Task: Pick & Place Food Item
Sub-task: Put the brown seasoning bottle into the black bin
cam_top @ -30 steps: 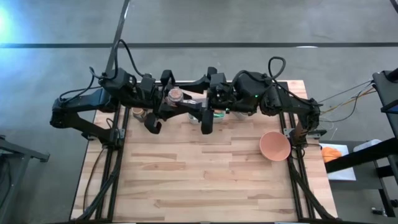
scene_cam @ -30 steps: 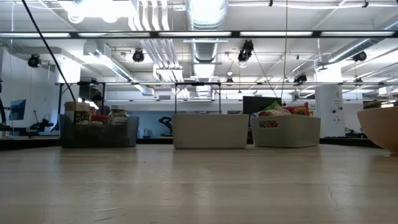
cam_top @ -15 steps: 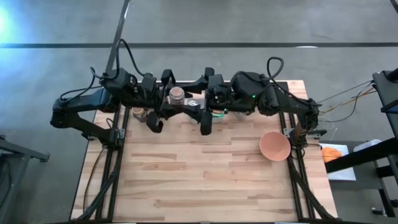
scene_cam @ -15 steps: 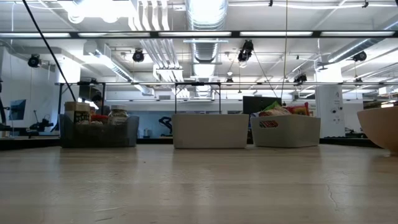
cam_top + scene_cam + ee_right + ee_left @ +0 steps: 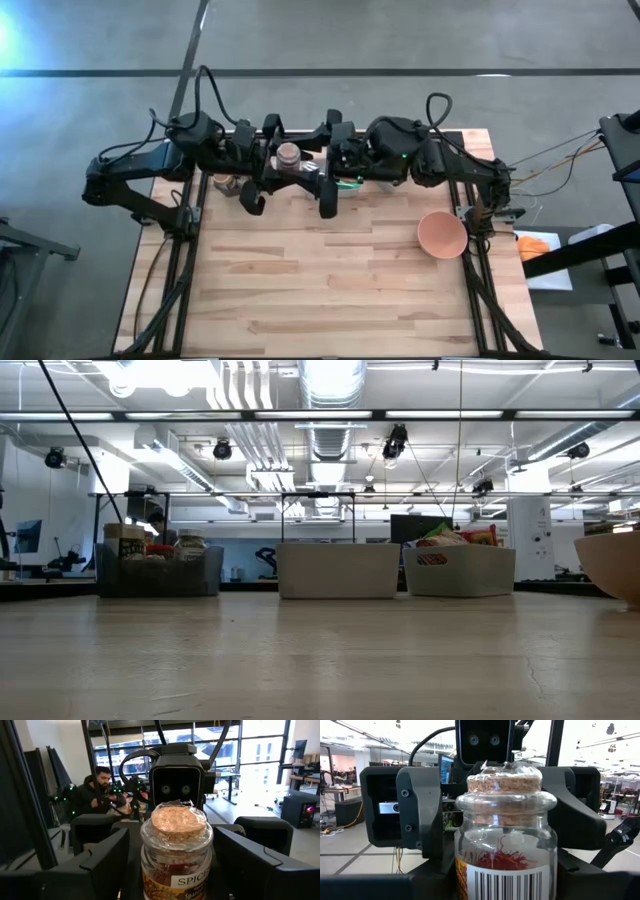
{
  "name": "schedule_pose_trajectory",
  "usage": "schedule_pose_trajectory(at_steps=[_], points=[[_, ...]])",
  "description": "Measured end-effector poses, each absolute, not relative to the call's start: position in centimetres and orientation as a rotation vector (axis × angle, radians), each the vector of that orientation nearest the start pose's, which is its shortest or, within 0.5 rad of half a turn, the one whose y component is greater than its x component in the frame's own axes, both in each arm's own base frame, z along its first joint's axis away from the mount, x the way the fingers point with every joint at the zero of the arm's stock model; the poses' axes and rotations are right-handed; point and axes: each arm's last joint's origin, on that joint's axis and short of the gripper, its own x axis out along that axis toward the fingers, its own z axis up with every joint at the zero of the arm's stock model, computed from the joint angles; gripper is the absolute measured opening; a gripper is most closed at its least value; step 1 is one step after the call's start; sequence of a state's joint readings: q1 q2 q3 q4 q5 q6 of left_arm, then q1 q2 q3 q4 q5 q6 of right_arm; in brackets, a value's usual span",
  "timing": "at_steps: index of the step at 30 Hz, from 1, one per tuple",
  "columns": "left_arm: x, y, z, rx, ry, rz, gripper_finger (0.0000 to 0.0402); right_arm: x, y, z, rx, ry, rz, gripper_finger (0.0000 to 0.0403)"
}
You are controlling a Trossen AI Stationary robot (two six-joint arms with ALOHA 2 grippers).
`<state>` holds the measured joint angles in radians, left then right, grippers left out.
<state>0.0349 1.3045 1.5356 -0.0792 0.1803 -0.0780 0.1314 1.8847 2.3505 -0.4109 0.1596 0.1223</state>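
Your surface (image 5: pixel 330 280) is light wood planks; both arms meet over its far edge, near the middle. Left end effector (image 5: pixel 283 170) and right end effector (image 5: pixel 300 172) face each other there, the left closed on a spice jar, the right still open around the same jar (image 5: pixel 287 153), held up off the surface. Your wrist views show the jar (image 5: pixel 505 840) upright, cork stopper wrapped in film, red threads inside, dark fingers (image 5: pixel 105 865) flanking it on both sides. Orange bowl (image 5: pixel 441 234) sits at the right edge. Person (image 5: pixel 97 790) seated in the room beyond.
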Motion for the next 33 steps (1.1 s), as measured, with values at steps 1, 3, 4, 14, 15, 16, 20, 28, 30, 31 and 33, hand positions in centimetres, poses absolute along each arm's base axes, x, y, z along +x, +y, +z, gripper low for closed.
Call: schedule_pose_trajectory(at_steps=[1, 3, 4, 14, 15, 16, 20, 28, 30, 31, 33], points=[[27.0, 0.4, 48.7, -0.061, -0.144, -0.151, 0.0172, 38.7, 4.7, 52.4, 0.13, -0.057, -0.025, 0.0277], [27.0, 0.4, 48.7, -0.061, -0.144, -0.152, 0.0172, 38.7, 4.6, 52.4, 0.131, -0.058, -0.029, 0.026], [27.0, 0.4, 48.7, -0.061, -0.143, -0.153, 0.0172, 38.7, 4.6, 52.4, 0.13, -0.059, -0.035, 0.0248], [27.1, 0.5, 48.6, -0.045, -0.137, -0.133, 0.0172, 38.6, 4.6, 52.4, 0.127, -0.061, -0.062, 0.0177], [27.1, 0.5, 48.6, -0.045, -0.138, -0.134, 0.0172, 38.6, 4.6, 52.4, 0.126, -0.061, -0.069, 0.0177], [27.1, 0.5, 48.6, -0.044, -0.138, -0.136, 0.0172, 38.6, 4.6, 52.4, 0.121, -0.061, -0.07, 0.0177], [27.1, 0.5, 48.6, -0.056, -0.139, -0.136, 0.0172, 38.6, 4.6, 52.3, 0.118, -0.059, -0.069, 0.0177], [27.0, 0.5, 48.0, -0.114, -0.069, -0.136, 0.0332, 38.5, 4.7, 51.7, -0.062, 0.02, -0.018, 0.0177], [26.9, 0.5, 47.7, -0.148, -0.015, -0.134, 0.0363, 38.6, 4.8, 51.3, -0.099, 0.058, -0.004, 0.0176], [26.9, 0.5, 47.5, -0.155, 0.006, -0.132, 0.0374, 38.6, 4.8, 51.2, -0.117, 0.073, -0.002, 0.0176], [26.9, 0.5, 47.2, -0.163, 0.036, -0.129, 0.039, 38.6, 4.8, 50.9, -0.147, 0.098, 0.003, 0.0176]])
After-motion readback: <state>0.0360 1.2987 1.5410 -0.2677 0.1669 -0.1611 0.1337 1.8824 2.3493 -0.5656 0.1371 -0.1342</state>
